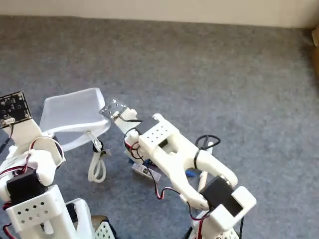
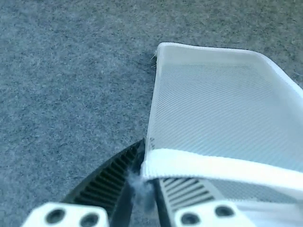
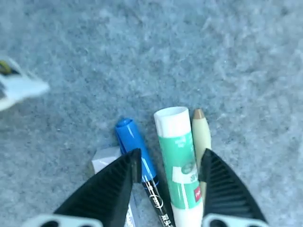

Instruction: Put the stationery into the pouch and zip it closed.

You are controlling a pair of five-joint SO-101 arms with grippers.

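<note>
From the high view I see the pouch (image 1: pixel 75 115) at the left of the frame, white mesh, lying on the grey carpet (image 1: pixel 224 74). Its strap (image 1: pixel 97 167) hangs off the lower edge in a loop toward the bottom of the frame. My left arm stands in the lower-left corner, just beside the pouch.

In the left wrist view, the left claw (image 2: pixel 144 170) is clenched on the pouch's (image 2: pixel 222 109) thick white rim at one corner, with the fabric pinched between the two ribbed jaws. The rest of the pouch stretches away from the claw across the carpet, and I can't tell whether anything is inside it.

My right arm (image 1: pixel 169 149) fills the lower centre of the high view, reaching toward the pouch. Bits of stationery peek out under it.

In the right wrist view, the right claw (image 3: pixel 171 156) is released, jaws spread wide and low over the carpet. Between them lie a blue pen (image 3: pixel 135 146) and a green-and-white glue stick (image 3: pixel 177 151), side by side. A pale stick (image 3: pixel 201 135) with a tan tip touches the glue stick right by one jaw. A white eraser (image 3: pixel 106 160) sits just outside the other jaw, beside the pen. All four rest on the carpet outside the pouch. I can't tell whether the jaws touch any of them.
</note>
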